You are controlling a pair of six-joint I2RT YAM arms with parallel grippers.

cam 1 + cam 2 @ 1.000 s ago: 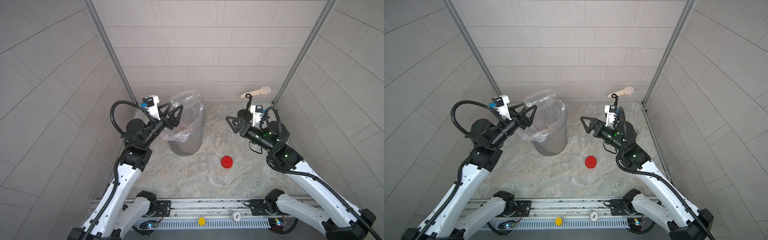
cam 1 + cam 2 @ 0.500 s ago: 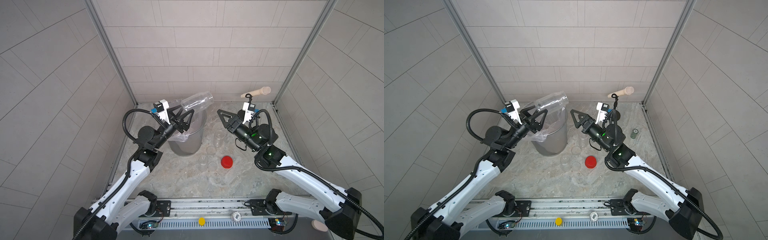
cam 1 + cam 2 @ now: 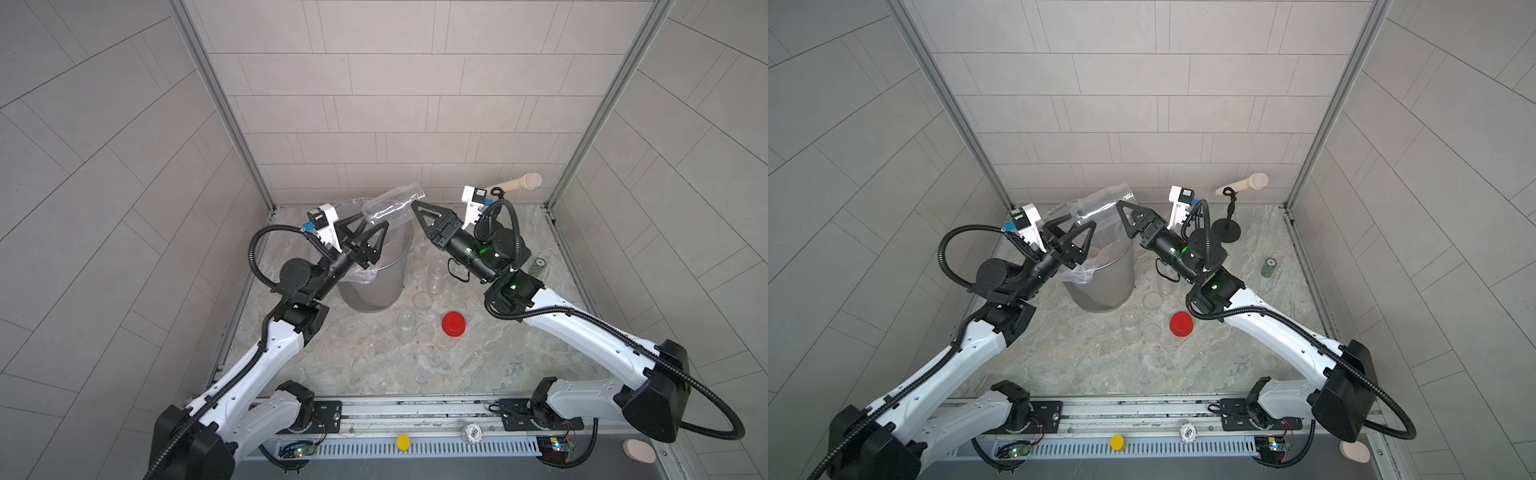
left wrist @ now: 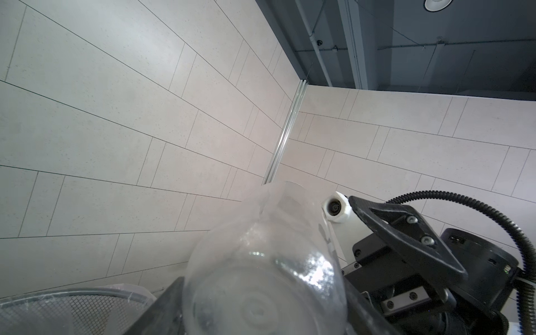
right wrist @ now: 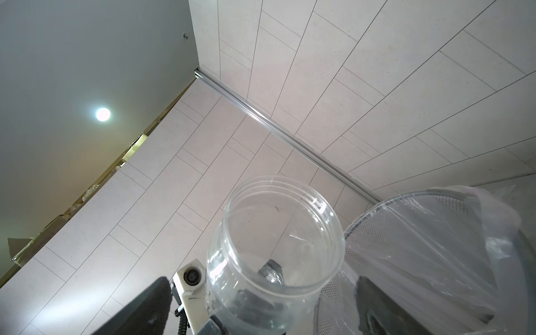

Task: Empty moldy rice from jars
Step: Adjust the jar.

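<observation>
- Vs 1 s ago: both arms have swung in toward centre. Right gripper (image 3: 417, 208) was well apart from the jar (image 3: 392, 203); now one fingertip sits just beside its mouth. Jar has shifted slightly toward the right arm.
- Left gripper (image 3: 376, 219): part-closed, clamped on the jar's base end.
- Right gripper: jaws wide, nothing between them. Contact w/ jar: can't tell.
- Jar: clear, lidless, off the table (image 3: 374, 365), held above the back rim of the bin (image 3: 374, 291).
- Axis: long axis tilted, approx. in line w/ the left fingers. Base is toward the left wrist; mouth is raised and points at the right gripper. Right wrist view looks straight into the opening.
- Rice: none seen in the jar, walls look clear. Whether it's in the bin: can't tell.
- Meaning (judgement): mouth-up is not a pour pose, so this jar reads as emptied. Right arm closing in suggests a hand-off or take next.
- Red lid (image 3: 454, 324) lies on the table near the other jars (image 3: 437, 276), beside the bin. Their contents: too small to tell.
</observation>
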